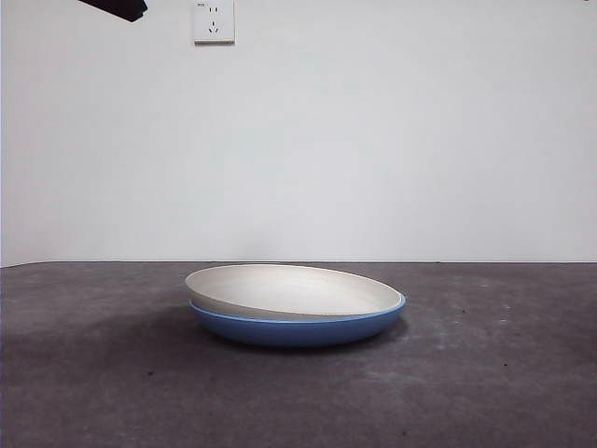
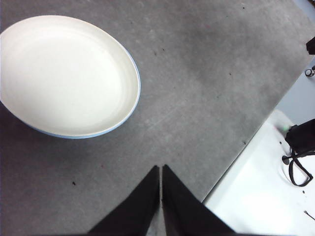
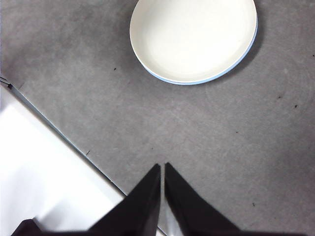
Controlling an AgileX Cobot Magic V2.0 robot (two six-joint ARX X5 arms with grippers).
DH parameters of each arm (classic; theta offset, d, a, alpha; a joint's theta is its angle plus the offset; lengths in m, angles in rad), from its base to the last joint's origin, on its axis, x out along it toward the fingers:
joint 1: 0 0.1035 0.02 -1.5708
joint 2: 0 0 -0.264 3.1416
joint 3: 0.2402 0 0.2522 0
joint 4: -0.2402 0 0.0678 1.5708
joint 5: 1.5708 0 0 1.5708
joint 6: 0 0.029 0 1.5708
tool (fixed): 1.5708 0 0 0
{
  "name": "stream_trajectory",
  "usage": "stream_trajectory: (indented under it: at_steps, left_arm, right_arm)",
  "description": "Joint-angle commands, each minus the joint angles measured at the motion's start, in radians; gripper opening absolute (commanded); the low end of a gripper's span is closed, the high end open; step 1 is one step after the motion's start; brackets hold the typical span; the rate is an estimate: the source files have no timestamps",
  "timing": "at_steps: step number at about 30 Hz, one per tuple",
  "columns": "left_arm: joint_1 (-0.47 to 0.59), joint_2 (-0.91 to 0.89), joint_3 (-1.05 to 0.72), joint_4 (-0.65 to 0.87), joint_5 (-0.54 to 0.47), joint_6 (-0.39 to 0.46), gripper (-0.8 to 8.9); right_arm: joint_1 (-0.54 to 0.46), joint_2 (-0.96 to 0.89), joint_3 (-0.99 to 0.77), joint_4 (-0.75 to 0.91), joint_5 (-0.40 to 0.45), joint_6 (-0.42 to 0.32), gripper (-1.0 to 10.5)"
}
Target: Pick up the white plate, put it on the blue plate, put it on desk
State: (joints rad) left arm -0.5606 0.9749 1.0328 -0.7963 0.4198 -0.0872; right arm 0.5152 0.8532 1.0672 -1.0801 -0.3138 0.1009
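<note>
The white plate (image 1: 291, 289) rests inside the blue plate (image 1: 298, 329), slightly tilted, in the middle of the desk (image 1: 485, 373). The left wrist view shows the white plate (image 2: 61, 73) with only a thin blue rim (image 2: 136, 93) of the blue plate around it. From the right wrist the white plate (image 3: 192, 37) covers the blue plate (image 3: 211, 78) in the same way. My left gripper (image 2: 161, 169) is shut and holds nothing, well apart from the plates. My right gripper (image 3: 162, 167) is shut too, empty, high above the desk near its edge.
A wall socket (image 1: 214, 21) sits on the white wall behind. One black arm tip (image 1: 117, 7) shows at the top left corner. The desk edge (image 3: 64, 137) borders a white surface, and black cables (image 2: 298, 162) lie beyond the edge.
</note>
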Motion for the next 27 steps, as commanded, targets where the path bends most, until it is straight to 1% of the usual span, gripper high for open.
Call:
stream_trajectory:
  at_steps: [1,3,5,7,9,12,13,16,19,21,22,27]
  left_arm:
    - [0.009,-0.027,0.008,0.013,0.003,0.07,0.09]
    - [0.032,-0.055,0.006,0.041,-0.004,0.12,0.09]
    - [0.076,-0.095,0.0,0.123,-0.012,0.154,0.09]
    - [0.142,-0.148,-0.018,0.246,-0.012,0.198,0.09]
    - [0.211,-0.206,-0.047,0.367,-0.018,0.209,0.09]
    - [0.308,-0.304,-0.118,0.545,-0.07,0.205,0.09]
    - [0.344,-0.348,-0.157,0.612,-0.104,0.206,0.09]
    - [0.418,-0.451,-0.26,0.735,-0.209,0.211,0.09]
    - [0.476,-0.539,-0.365,0.803,-0.304,0.211,0.09]
    - [0.504,-0.585,-0.43,0.825,-0.341,0.21,0.09]
    - [0.521,-0.616,-0.472,0.827,-0.353,0.211,0.09]
    - [0.567,-0.727,-0.646,0.827,-0.355,0.21,0.09]
  right_arm:
    - [0.006,0.008,0.019,0.01,0.0,-0.011,0.1]
    - [0.006,0.008,0.019,0.01,0.0,-0.011,0.1]
    - [0.006,0.008,0.019,0.01,0.0,-0.011,0.1]
    - [0.006,0.008,0.019,0.01,0.0,-0.011,0.1]
    - [0.006,0.008,0.019,0.01,0.0,-0.011,0.1]
    - [0.006,0.008,0.019,0.01,0.0,-0.011,0.1]
    - [0.006,0.008,0.019,0.01,0.0,-0.011,0.1]
    - [0.006,0.008,0.019,0.01,0.0,-0.011,0.1]
    - [0.006,0.008,0.019,0.01,0.0,-0.011,0.1]
    - [0.006,0.008,0.019,0.01,0.0,-0.011,0.1]
    - [0.006,0.008,0.019,0.01,0.0,-0.011,0.1]
    - [0.006,0.008,0.019,0.01,0.0,-0.011,0.1]
